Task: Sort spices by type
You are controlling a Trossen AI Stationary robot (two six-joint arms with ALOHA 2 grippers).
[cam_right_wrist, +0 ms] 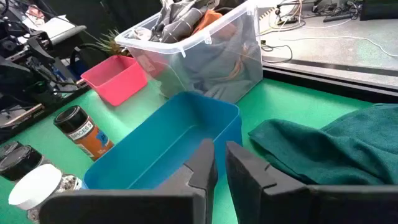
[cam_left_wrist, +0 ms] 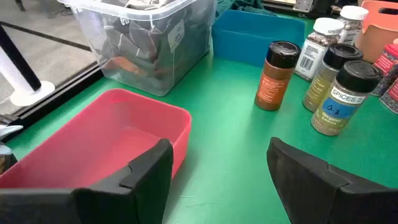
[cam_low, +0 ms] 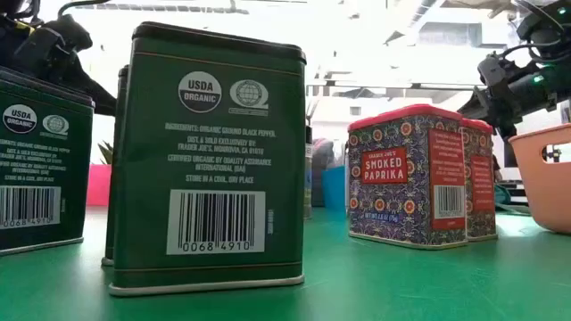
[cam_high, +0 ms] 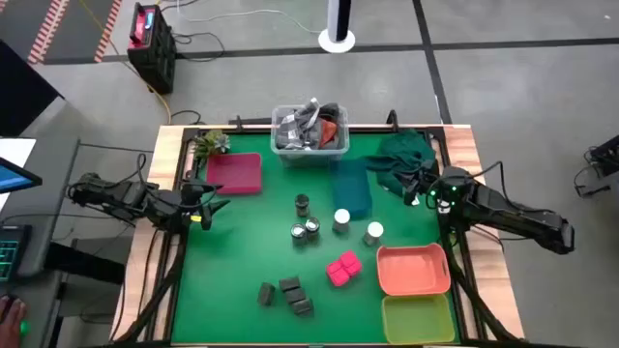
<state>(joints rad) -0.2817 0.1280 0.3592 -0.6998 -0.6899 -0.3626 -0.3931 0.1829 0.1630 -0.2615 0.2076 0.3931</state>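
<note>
The spices stand in groups mid-table. There are three dark-capped jars [cam_high: 304,222], two white-capped jars [cam_high: 356,226], two pink-topped paprika tins [cam_high: 343,268] [cam_low: 406,174] and four dark green tins [cam_high: 288,294] [cam_low: 210,160]. All stand upright on their bases. My left gripper [cam_high: 208,209] [cam_left_wrist: 217,155] is open over the mat at the left, beside the pink tray [cam_left_wrist: 93,143], with nothing between its fingers. My right gripper [cam_high: 426,191] [cam_right_wrist: 221,155] is shut and empty at the right, beside the blue tray [cam_right_wrist: 168,143] and the green cloth [cam_right_wrist: 336,149].
A clear bin of clutter [cam_high: 309,130] stands at the far edge. An orange tray [cam_high: 413,268] and a yellow-green tray [cam_high: 419,319] sit at the near right. A small plant [cam_high: 208,145] is at the far left corner. Bare green mat lies in front of my left gripper.
</note>
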